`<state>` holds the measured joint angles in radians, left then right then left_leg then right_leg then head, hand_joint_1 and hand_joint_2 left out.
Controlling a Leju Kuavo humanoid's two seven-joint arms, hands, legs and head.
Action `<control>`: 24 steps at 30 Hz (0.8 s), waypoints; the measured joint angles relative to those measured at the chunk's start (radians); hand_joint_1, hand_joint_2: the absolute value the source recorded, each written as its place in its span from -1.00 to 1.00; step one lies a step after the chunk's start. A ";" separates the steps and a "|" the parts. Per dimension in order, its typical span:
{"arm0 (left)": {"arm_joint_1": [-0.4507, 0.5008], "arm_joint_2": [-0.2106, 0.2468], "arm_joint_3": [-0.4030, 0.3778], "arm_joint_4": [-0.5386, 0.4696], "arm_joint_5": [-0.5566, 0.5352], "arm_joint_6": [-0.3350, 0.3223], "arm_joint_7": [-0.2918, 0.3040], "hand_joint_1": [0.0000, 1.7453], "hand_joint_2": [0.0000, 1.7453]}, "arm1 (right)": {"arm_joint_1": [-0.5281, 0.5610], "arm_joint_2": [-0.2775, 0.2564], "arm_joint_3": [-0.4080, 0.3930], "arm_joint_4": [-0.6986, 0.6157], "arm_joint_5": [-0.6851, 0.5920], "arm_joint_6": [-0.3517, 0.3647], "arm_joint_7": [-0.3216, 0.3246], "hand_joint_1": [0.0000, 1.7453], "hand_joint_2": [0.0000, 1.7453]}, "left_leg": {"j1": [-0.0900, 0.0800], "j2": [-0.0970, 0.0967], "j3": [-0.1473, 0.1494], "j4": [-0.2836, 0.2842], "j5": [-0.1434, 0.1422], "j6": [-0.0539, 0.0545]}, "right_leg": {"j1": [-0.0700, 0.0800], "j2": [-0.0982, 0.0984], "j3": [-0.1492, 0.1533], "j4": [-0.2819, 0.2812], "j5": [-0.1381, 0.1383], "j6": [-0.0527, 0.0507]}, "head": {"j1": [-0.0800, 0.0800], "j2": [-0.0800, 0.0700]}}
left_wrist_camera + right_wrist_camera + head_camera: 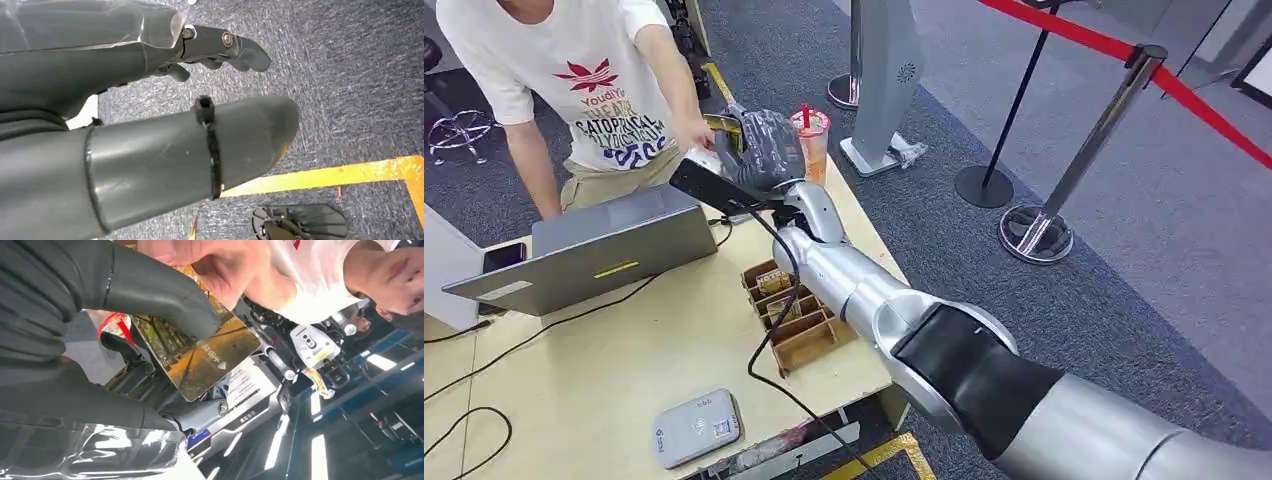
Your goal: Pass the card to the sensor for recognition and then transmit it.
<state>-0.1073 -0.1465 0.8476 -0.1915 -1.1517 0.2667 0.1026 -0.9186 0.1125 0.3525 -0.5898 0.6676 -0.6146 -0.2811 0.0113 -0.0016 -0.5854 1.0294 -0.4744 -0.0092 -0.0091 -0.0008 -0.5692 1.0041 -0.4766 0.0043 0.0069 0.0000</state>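
My right hand (pixel 759 150) is stretched out over the far edge of the table (pixel 624 370), beyond the wooden card box (pixel 792 315), and it is clamped on the card (pixel 200 357) — thumb (pixel 160 295) pressed on its printed face, the darker fingers (pixel 135 375) behind it. The card shows an autumn-coloured picture with white lettering, and one rounded corner sticks out free past my thumb. A person's hand (pixel 215 265) is touching the card's other end, so it sits between the two of us. That person, in a white printed shirt (pixel 584 80), leans over the table beyond the box, next to the grey laptop (pixel 599 250). An orange drink cup (pixel 811 140) stands just past my hand. The white card sensor (pixel 696 427) lies on the near side of the box, well apart from the card.

My left hand (pixel 150 100) hangs over grey carpet (pixel 350 90) by a yellow floor line (pixel 345 172) — fingers apart, holding nothing.
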 joint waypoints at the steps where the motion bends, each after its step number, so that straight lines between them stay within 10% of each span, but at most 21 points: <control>1: 0.000 0.000 0.000 0.000 0.000 0.003 0.000 -1.00 -1.00 | 0.002 0.000 0.000 0.000 0.000 0.000 0.000 1.00 1.00 | 0.000 0.000 0.000 0.000 0.000 0.000 | 0.000 0.000 0.000 0.000 0.000 0.000 | 0.000 0.000; 8: 0.000 0.001 0.000 0.000 -0.006 -0.007 0.001 -1.00 -1.00 | 0.012 0.000 0.000 -0.002 0.017 0.003 0.010 0.92 1.00 | 0.000 0.000 0.000 0.000 0.000 0.000 | 0.000 0.000 0.000 0.000 0.000 0.000 | 0.000 0.000; 9: 0.000 0.001 0.000 0.000 -0.007 -0.003 0.001 -1.00 -1.00 | 0.013 0.000 0.000 -0.003 0.017 0.003 0.010 -0.24 1.00 | 0.000 0.000 0.000 0.000 0.000 0.000 | 0.000 0.000 0.000 0.000 0.000 0.000 | 0.000 0.000; 10: 0.000 0.001 0.000 0.000 -0.008 -0.002 0.002 -1.00 -1.00 | 0.014 0.000 0.000 -0.004 0.017 0.003 0.010 -0.90 1.00 | 0.000 0.000 0.000 0.000 0.000 0.000 | 0.000 0.000 0.000 0.000 0.000 0.000 | 0.000 0.000; 11: 0.000 0.000 0.000 0.000 -0.010 -0.001 0.002 -1.00 -1.00 | 0.016 0.000 0.000 -0.004 0.017 0.003 0.010 -1.00 1.00 | 0.000 0.000 0.000 0.000 0.000 0.000 | 0.000 0.000 0.000 0.000 0.000 0.000 | 0.000 0.000; 24: -0.010 -0.001 -0.011 0.000 -0.035 -0.013 0.010 -1.00 -1.00 | 0.050 -0.035 -0.011 -0.022 0.013 -0.004 -0.010 -1.00 1.00 | 0.000 0.000 0.000 0.000 0.000 0.000 | 0.000 0.000 0.000 0.000 0.000 0.000 | 0.000 0.000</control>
<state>-0.1173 -0.1476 0.8366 -0.1915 -1.1872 0.2537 0.1125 -0.8684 0.0770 0.3410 -0.6115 0.6805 -0.6188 -0.2907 0.0112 -0.0015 -0.5853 1.0298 -0.4744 -0.0092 -0.0091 -0.0007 -0.5697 1.0040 -0.4765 0.0044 0.0072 0.0000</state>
